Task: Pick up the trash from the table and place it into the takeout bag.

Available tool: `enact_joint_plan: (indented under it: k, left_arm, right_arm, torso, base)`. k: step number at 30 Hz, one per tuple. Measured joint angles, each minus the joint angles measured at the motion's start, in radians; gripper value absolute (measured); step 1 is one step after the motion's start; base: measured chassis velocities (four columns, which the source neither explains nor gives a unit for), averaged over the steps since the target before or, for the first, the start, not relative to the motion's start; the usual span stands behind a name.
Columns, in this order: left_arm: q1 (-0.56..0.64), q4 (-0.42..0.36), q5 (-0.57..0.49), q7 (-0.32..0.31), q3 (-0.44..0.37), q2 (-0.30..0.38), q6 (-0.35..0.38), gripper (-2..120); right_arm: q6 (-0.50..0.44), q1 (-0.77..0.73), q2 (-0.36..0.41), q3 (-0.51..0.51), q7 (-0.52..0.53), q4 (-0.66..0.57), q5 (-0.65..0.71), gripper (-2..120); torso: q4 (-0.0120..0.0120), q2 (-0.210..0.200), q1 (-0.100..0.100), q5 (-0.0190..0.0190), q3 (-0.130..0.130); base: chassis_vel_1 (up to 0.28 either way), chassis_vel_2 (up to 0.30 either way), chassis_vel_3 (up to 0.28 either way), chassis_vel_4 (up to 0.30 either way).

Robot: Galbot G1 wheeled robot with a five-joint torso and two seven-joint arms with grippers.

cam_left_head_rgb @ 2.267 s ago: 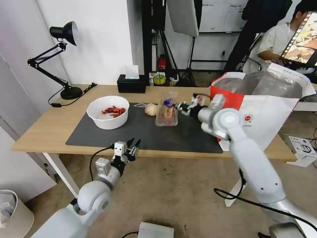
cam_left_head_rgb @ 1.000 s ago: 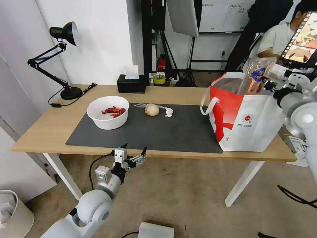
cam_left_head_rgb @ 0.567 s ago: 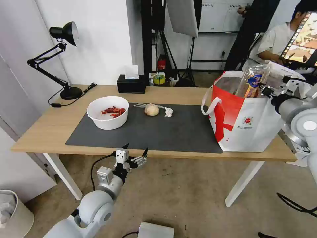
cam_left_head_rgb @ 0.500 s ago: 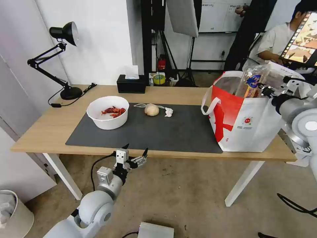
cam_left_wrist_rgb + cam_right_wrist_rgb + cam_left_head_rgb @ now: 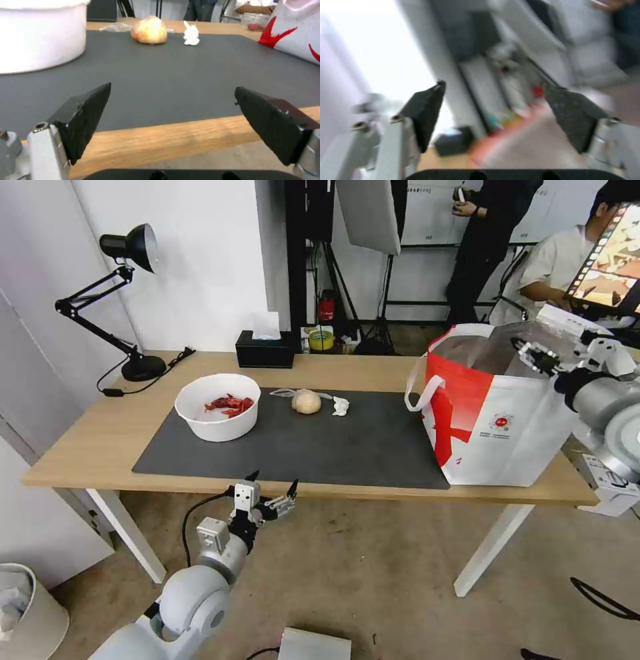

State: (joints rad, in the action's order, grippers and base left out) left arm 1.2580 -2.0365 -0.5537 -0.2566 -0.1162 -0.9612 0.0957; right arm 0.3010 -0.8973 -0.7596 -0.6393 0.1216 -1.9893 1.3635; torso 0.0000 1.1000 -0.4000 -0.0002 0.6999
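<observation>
Right gripper (image 5: 531, 355) over the open mouth of the takeout bag (image 5: 507, 427), fingers spread, nothing between them. Left gripper (image 5: 270, 493) parked below the table's (image 5: 87, 447) near edge, fingers wide apart, empty

Risks, biggest first:
- bag is tall and soft-sided at the table's right end; an arm pulling out low could snag the rim or strap handle (image 5: 417, 383) and tip or drag it toward the edge
- white bowl (image 5: 217, 405) holds loose red shells; any tilt in a lift likely spills them on the dark mat (image 5: 373, 453)
- wrapped beige lump (image 5: 307, 401) is round, may roll from a pinch
- crumpled tissue (image 5: 341, 407) sits just beside the lump; a wide grasp could nudge one while taking the other

Room: mat between tissue and bag is bare, clean lane for carrying. Desk lamp (image 5: 127, 300) and tissue box (image 5: 265, 348) at the back, well apart from the trash
</observation>
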Motion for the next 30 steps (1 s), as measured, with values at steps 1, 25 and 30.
enact_joint_plan:
  k: [1,25,30]
  left_arm:
    - [0.001,0.000,0.001,0.001,-0.002,0.003,-0.002,100]
    - [0.047,0.027,0.028,0.046,-0.107,0.064,-0.021,100]
    - [0.058,0.020,0.019,0.046,-0.125,0.074,-0.012,100]
  right_arm:
    - [-0.030,-0.015,0.004,0.007,-0.053,-0.018,-0.028,80]
    - [-0.368,-0.639,-0.041,0.053,-0.329,-0.075,-0.663,100]
    - [-0.386,-0.670,-0.077,0.053,-0.309,-0.066,-0.689,100]
  torso:
    - [0.0000,0.000,0.000,0.0000,0.000]
    - [-0.0001,0.000,0.000,0.0001,0.000]
    - [-0.0001,0.000,0.000,0.0001,0.000]
  base:
    - [0.000,0.000,0.000,0.000]
    - [0.000,0.000,0.000,0.000]
    - [0.000,0.000,0.000,0.000]
